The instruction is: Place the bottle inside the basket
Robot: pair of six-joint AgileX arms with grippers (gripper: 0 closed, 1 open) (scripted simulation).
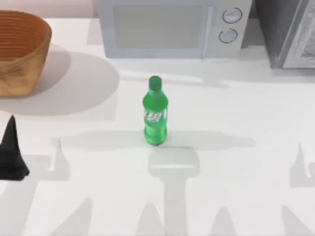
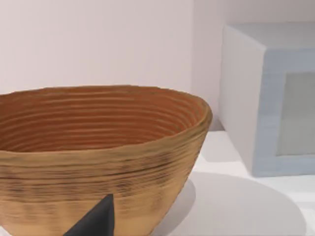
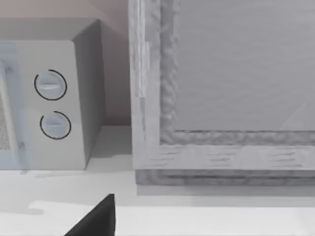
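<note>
One green soda bottle (image 1: pixel 155 112) stands upright mid-table, in front of the microwave (image 1: pixel 172 27) and well apart from the wicker basket (image 1: pixel 22 51) at far left (untouched, I judge). My left gripper (image 1: pixel 13 155) hangs near the basket; whether it's open I cannot tell.

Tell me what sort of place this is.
Probably a rendered kitchen counter: a microwave with two dials stands at the back of the white table, with a wicker basket and a soda bottle.
</note>
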